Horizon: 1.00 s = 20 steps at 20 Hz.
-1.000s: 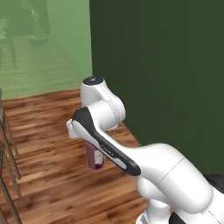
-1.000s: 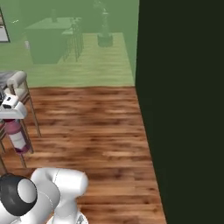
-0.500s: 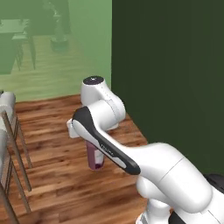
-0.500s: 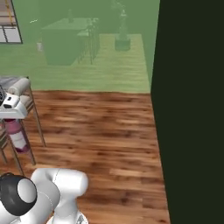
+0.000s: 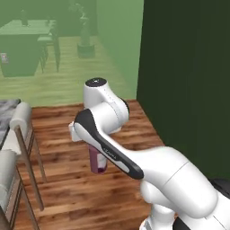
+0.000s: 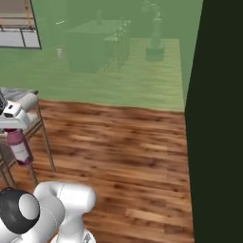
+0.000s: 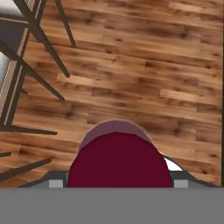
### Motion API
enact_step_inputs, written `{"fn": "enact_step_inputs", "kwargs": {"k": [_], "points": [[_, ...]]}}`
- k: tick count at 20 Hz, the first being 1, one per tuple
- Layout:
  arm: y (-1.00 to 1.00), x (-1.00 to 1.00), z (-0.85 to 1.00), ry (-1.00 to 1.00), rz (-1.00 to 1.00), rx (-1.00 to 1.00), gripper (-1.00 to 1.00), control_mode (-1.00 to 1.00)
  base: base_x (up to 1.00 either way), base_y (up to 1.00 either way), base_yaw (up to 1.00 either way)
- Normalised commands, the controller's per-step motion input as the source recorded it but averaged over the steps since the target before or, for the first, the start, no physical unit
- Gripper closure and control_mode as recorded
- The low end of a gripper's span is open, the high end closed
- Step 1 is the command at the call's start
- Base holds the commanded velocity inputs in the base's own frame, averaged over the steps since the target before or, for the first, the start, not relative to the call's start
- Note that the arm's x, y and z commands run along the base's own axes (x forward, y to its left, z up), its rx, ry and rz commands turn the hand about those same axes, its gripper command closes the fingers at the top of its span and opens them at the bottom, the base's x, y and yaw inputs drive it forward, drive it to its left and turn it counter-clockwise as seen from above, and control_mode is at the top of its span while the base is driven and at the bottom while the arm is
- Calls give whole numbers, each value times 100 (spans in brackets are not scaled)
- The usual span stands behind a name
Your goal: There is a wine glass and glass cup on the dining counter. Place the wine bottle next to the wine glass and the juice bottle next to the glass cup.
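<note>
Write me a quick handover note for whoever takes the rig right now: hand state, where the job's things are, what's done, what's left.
Hand: shut on the juice bottle, which hangs upright below it, clear of the wooden floor. In the hand view the bottle's maroon cap sits right under the camera.
Surroundings: cushioned stools stand at the left of the left base view; the base is beside them.
Done: juice bottle picked up and being carried.
Left: set it down next to the glass cup on the dining counter. The wine bottle's step can't be judged from these views.
</note>
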Motion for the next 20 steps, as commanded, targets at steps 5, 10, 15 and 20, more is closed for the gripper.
{"fn": "enact_step_inputs", "kwargs": {"k": [5,10,15,20], "points": [[0,0,0,0,0,0,100,100,78,-13,30],[0,0,0,0,0,0,100,100,68,-12,39],[0,0,0,0,0,0,100,100,58,-5,53],[0,0,0,0,0,0,100,100,50,-1,60]]}}
